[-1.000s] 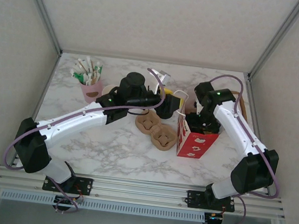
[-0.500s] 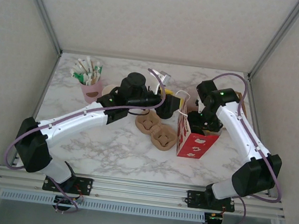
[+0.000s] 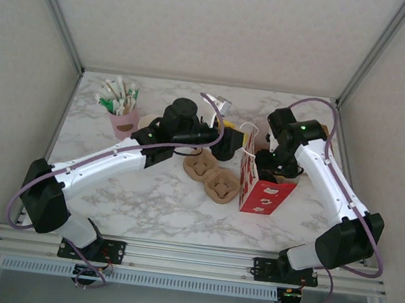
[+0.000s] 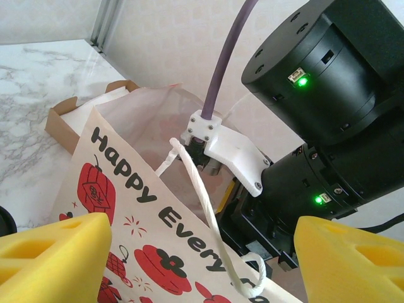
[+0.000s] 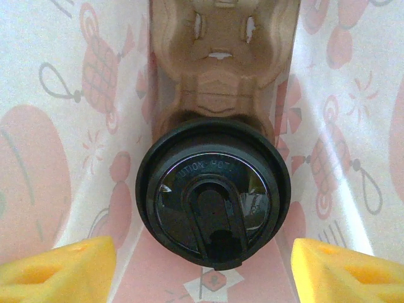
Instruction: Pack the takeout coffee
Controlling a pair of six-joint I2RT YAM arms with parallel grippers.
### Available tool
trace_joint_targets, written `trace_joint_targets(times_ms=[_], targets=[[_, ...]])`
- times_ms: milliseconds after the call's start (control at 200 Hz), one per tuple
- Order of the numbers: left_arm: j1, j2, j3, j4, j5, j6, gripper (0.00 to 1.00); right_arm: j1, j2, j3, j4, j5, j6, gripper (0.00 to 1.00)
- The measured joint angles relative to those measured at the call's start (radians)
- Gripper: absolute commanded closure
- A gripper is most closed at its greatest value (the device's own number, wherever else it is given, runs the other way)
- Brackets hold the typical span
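**Coffee stands in the bag, both grippers open**

Through the right wrist camera I look straight down into the white paper gift bag with red prints. The takeout coffee stands at its bottom, seated in a pocket of a brown moulded-pulp cup carrier. I see the round black plastic lid from above, and the cup body is hidden under it. The right gripper is spread wide and holds nothing. Its yellow foam fingertips sit at the two lower corners, apart from the lid.

The left wrist camera gives the outside of the bag. The left gripper is also spread wide, with the bag's upper edge and its white cord handle between the fingers. I cannot tell if they touch the paper.

The top view adds the layout. The bag stands upright on the marble table, with the right arm's wrist over its mouth. A second brown pulp carrier lies just beside it.
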Motion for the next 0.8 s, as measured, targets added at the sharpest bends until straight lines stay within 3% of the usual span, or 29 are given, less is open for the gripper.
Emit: trace_joint_targets(times_ms=[801], targets=[[0.000, 0.000, 0.000, 0.001, -0.008, 0.000, 0.20, 0.008, -0.041, 0.027, -0.021, 0.004, 0.010, 0.23]])
